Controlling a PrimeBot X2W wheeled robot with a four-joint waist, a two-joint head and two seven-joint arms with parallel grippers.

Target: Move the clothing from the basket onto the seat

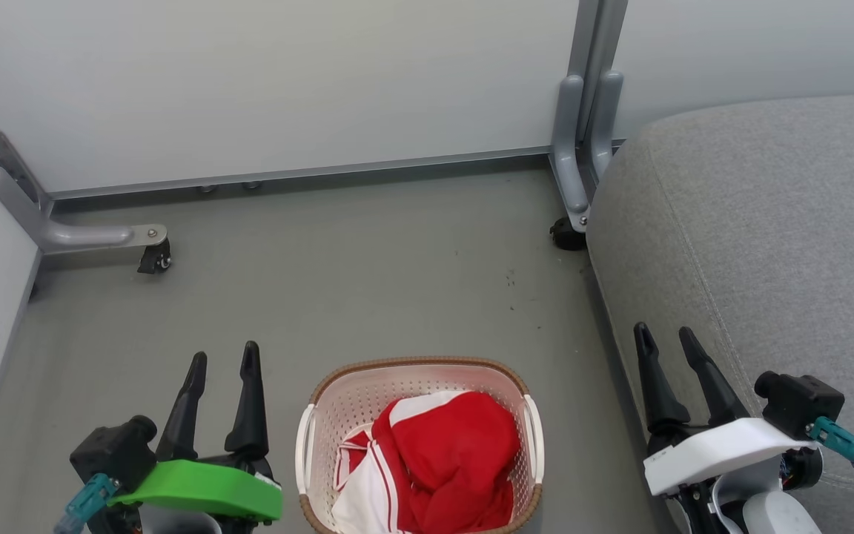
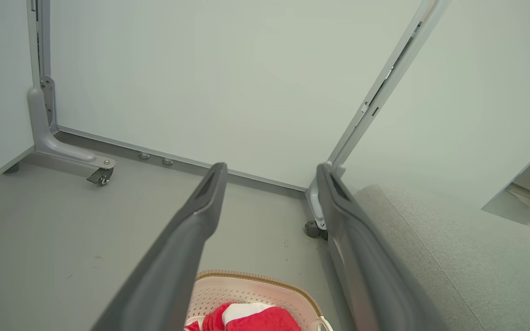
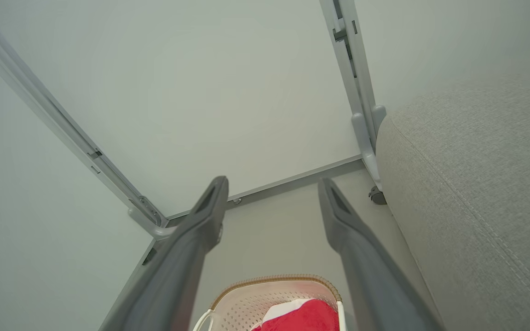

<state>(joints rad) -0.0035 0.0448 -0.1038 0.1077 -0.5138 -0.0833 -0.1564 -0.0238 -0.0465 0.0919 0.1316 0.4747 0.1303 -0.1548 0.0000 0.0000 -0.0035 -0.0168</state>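
On the grey floor (image 1: pixel 360 259), between left gripper (image 1: pixel 225 351) and right gripper (image 1: pixel 664 328): cream perforated plastic basket (image 1: pixel 353 404) containing crumpled red-and-white clothing (image 1: pixel 449 452). Both grippers' fingers spread wide, empty. Grey woven upholstered seat (image 1: pixel 768 222) stands near, to the basket's right.

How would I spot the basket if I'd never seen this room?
Find the big grey seat on the right; on the grey floor left of it stands a small cream basket. Its brown woven-look rim, perforated walls and the red-and-white clothing inside set it apart.
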